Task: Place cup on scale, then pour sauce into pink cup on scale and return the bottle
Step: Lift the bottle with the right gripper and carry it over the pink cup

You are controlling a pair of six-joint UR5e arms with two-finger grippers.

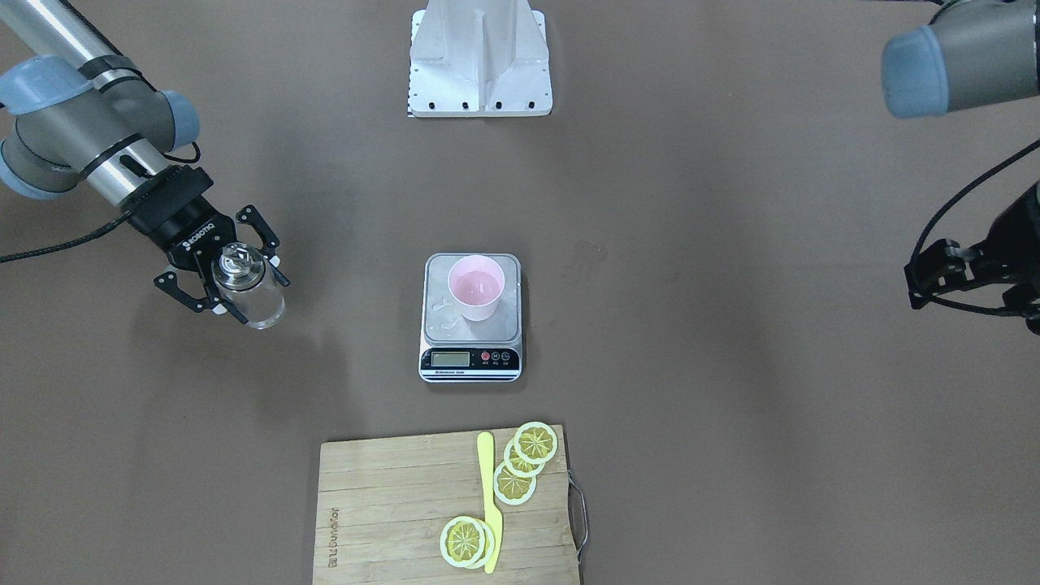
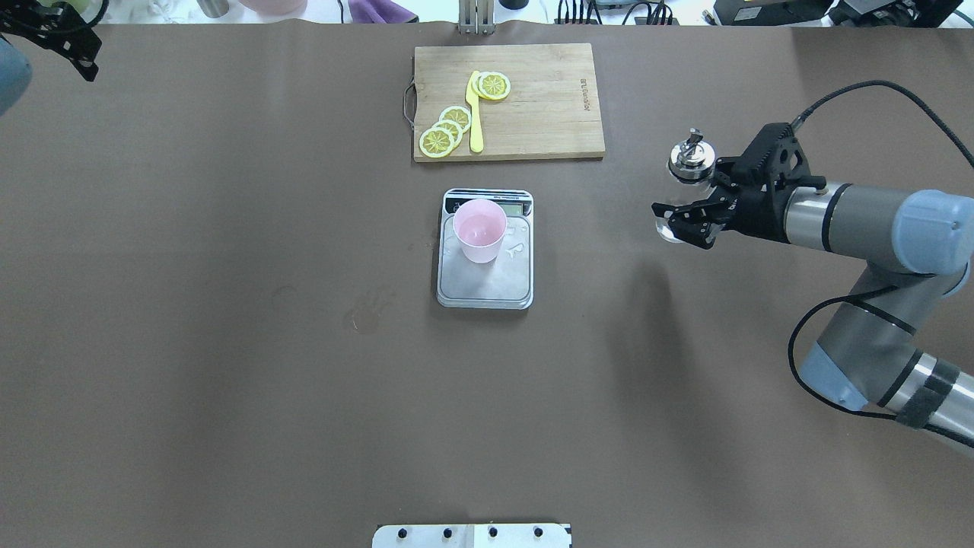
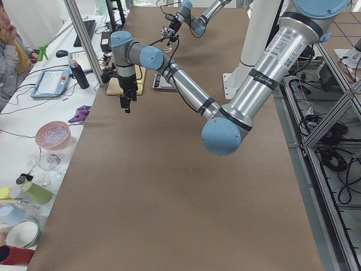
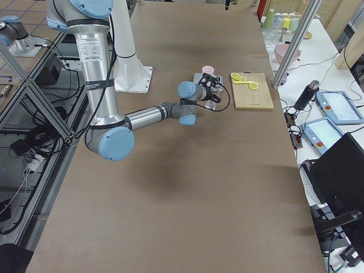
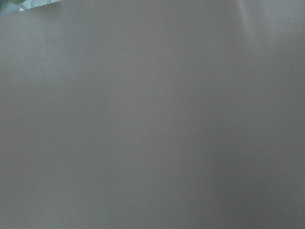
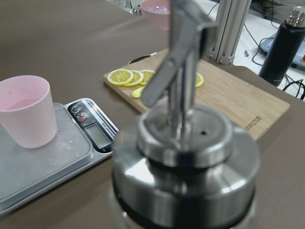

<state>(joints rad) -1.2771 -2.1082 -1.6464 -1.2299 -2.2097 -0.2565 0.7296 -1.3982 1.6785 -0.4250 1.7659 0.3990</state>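
The right end effector (image 1: 240, 284) is clamped on the bottle (image 1: 260, 309), well apart from the scale (image 1: 472, 359), where the cup (image 1: 477, 286) stands. The left end effector is open and empty. Letting go before the base meets the bench (image 1: 731, 406) could topple the bottle.

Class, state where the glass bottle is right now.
In the overhead view the bottle is upright in the right gripper, on the view's right, well apart from the scale and cup.

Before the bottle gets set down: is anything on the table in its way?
Nothing visible does. Only bare table shows around the bottle in the right gripper; scale, cup and board sit well aside.
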